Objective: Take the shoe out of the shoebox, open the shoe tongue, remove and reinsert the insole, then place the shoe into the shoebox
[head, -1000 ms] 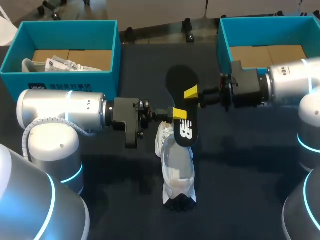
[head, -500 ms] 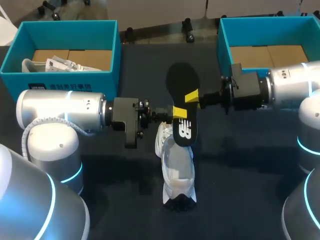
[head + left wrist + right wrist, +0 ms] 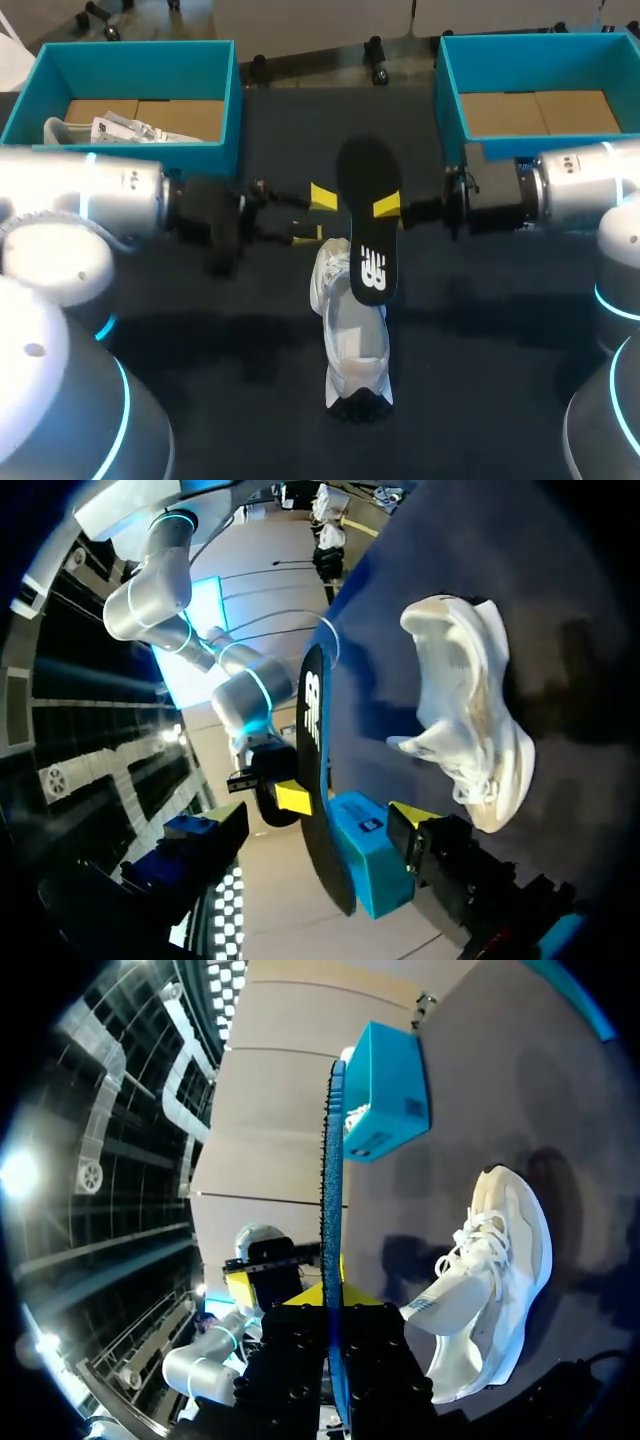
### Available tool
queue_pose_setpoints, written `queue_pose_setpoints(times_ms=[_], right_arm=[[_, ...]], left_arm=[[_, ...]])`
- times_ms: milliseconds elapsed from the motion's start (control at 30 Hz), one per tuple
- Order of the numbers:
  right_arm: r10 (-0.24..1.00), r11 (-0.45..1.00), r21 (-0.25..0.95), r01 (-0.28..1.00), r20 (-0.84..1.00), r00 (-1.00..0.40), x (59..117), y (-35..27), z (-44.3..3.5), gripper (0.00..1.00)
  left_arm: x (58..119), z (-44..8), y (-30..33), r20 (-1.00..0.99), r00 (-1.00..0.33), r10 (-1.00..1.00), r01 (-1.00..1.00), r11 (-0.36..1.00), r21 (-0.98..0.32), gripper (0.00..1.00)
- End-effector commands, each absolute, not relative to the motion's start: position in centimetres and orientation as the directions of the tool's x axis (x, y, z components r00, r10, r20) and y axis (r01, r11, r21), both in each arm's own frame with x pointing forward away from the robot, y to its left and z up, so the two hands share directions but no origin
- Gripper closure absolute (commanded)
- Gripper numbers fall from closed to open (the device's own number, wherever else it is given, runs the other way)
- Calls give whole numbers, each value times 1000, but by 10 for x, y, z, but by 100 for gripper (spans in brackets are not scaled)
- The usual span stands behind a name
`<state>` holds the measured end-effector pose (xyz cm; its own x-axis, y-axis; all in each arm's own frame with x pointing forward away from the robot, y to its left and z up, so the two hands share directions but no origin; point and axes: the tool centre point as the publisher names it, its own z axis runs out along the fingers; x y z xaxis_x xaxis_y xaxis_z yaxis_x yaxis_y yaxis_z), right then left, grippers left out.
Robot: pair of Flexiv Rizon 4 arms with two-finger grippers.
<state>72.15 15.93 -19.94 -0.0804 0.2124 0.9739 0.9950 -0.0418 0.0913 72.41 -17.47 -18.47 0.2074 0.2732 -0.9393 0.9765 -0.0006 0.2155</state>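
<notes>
Two teal boxes stand on the dark surface point(image 3: 480, 330). The left shoebox point(image 3: 135, 60), at the far left corner, holds a pale second shoe point(image 3: 62, 130) and crumpled paper point(image 3: 125, 128). The right shoebox point(image 3: 530, 60), at the far right corner, shows only its cardboard floor. The white sneaker point(image 3: 352, 335) lies mid-surface, running toward the near edge. The black insole point(image 3: 368, 225) hangs over its far end, pinched from both faces by the right tool point(image 3: 385, 208), whose arm reaches in level from the right. The left tool point(image 3: 312, 214) hangs just beside the insole, its fingers spread and gripping nothing, and its arm lies level from the left.
</notes>
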Motion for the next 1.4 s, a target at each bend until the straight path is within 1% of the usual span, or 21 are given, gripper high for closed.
queue_pose_setpoints(times_ms=[33, 500, 600, 633, 700, 900, 967, 1033, 1100, 1333, 1400], right_arm=[[212, -35, 84, 996, 974, -75, 726, 166, -208, 100], [213, -27, 82, 996, 974, -74, 726, 167, -210, 100], [219, -20, 71, 997, 973, -65, 733, 170, -215, 100], [217, -20, 67, 998, 974, -61, 735, 170, -218, 100], [209, -21, 66, 998, 976, -60, 736, 171, -222, 100], [207, -31, 49, 998, 977, -42, 736, 173, -230, 100], [212, -41, 43, 998, 977, -34, 735, 173, -231, 100], [212, -41, 43, 998, 977, -34, 735, 173, -231, 100], [212, -41, 43, 998, 977, -34, 735, 173, -231, 100], [212, -41, 43, 998, 977, -34, 735, 173, -231, 100], [212, -41, 43, 998, 977, -34, 735, 173, -231, 100]], left_arm=[[737, -164, -143, -818, 374, 438, 927, -146, 345, 0], [737, -164, -143, -818, 374, 438, 927, -146, 345, 0], [738, -159, -142, -811, 384, 441, 923, -159, 351, 0], [742, -157, -144, -787, 373, 491, 927, -163, 337, 0], [752, -150, -145, -784, 329, 526, 944, -174, 280, 0], [775, -140, -151, -701, 310, 642, 951, -197, 240, 0], [783, -141, -154, -685, 277, 674, 961, -202, 189, 0], [791, -141, -157, -647, 262, 716, 965, -196, 174, 0], [797, -140, -160, -636, 229, 737, 973, -193, 127, 0], [806, -136, -174, -539, 215, 815, 976, -190, 103, 0], [809, -138, -178, -525, 193, 829, 981, -183, 71, 0]])
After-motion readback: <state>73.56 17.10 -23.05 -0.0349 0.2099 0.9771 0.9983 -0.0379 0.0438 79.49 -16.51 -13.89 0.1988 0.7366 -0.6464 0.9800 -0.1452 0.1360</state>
